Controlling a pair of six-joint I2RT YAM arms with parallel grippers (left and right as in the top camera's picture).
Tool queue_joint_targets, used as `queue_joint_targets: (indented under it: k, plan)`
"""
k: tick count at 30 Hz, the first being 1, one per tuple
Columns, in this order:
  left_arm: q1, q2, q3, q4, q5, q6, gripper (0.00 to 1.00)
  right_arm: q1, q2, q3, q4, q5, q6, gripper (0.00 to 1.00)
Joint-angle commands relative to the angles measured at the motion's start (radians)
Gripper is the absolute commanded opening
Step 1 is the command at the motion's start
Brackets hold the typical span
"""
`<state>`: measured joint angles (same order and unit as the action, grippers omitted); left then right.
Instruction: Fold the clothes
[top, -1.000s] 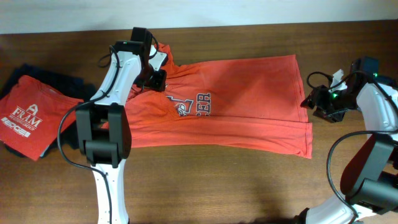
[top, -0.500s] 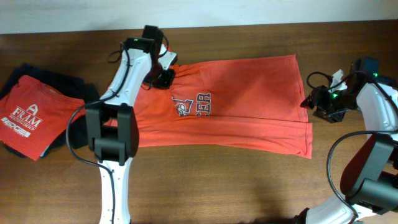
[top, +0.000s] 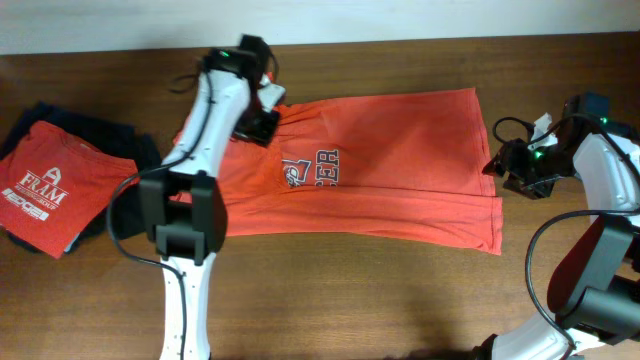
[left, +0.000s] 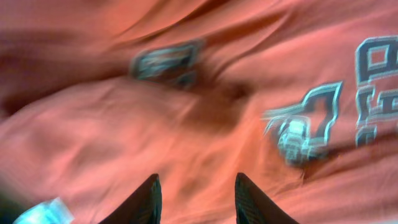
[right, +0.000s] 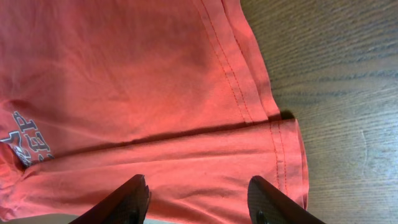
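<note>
At the left of the table (top: 380, 290), a folded red shirt (top: 40, 185) with a white logo lies on a dark garment (top: 70, 122). The left tool (left: 196, 202) hangs over the collar end of the orange-red T-shirt (top: 400, 170), released, with its fingers apart and only cloth showing between them. The T-shirt lies spread flat across the middle of the table, lettering up, with a strip along its near edge doubled over. The right tool (right: 199, 202) is over the T-shirt's hem at the right end, jaws partly open and grasping nothing.
</note>
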<state>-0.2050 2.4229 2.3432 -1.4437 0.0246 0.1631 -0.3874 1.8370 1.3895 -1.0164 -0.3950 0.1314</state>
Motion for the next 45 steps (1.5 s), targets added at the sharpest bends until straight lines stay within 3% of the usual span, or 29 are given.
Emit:
queue_joint_targets:
  k: [1, 3, 5, 7, 8, 11, 13, 14, 21, 27, 28, 37, 41, 45]
  plan:
    - [0.099, -0.007, 0.188, -0.087, -0.015, -0.02, 0.39, 0.002, -0.023, 0.016, -0.002, -0.013, -0.005, 0.57]
    - [0.153, -0.007, 0.273, -0.135, -0.014, -0.023, 0.45, 0.002, -0.023, 0.016, -0.002, -0.013, -0.005, 0.57]
    - [0.234, -0.007, 0.343, -0.162, -0.009, -0.102, 0.7, 0.002, -0.023, 0.016, -0.001, -0.013, -0.005, 0.57]
    - [0.284, -0.007, 0.352, -0.169, 0.042, -0.118, 0.8, 0.002, -0.023, 0.016, 0.002, -0.013, -0.014, 0.58]
    - [0.324, -0.007, 0.351, -0.174, 0.143, -0.118, 0.87, 0.002, -0.023, 0.016, 0.008, -0.013, -0.029, 0.64]
    - [0.366, -0.006, 0.346, -0.172, 0.293, -0.117, 0.87, 0.002, -0.023, 0.016, 0.023, -0.013, -0.031, 0.65]
    - [0.376, -0.006, 0.346, -0.154, 0.378, -0.078, 0.76, 0.002, -0.023, 0.016, 0.051, -0.016, -0.031, 0.64]
    - [0.375, -0.006, 0.346, -0.143, 0.385, -0.067, 0.75, 0.002, -0.023, 0.016, 0.068, -0.024, -0.038, 0.64]
    - [0.261, 0.02, 0.341, 0.07, 0.325, 0.008, 0.78, 0.009, -0.023, 0.016, 0.112, -0.205, -0.124, 0.65]
    - [0.186, 0.134, 0.341, 0.228, 0.187, 0.026, 0.87, 0.045, -0.023, 0.016, 0.113, -0.208, -0.143, 0.66]
    - [0.183, 0.15, 0.341, 0.258, 0.167, 0.026, 0.92, 0.048, -0.023, 0.016, 0.113, -0.207, -0.144, 0.67]
    - [0.182, 0.35, 0.341, 0.582, 0.143, 0.026, 0.9, 0.103, -0.023, 0.016, 0.115, -0.196, -0.143, 0.68]
    - [0.175, 0.416, 0.341, 0.702, 0.143, 0.026, 0.77, 0.121, -0.022, 0.015, 0.111, -0.194, -0.147, 0.68]
    - [0.161, 0.458, 0.341, 0.729, 0.147, 0.026, 0.56, 0.121, -0.022, 0.014, 0.092, -0.19, -0.154, 0.68]
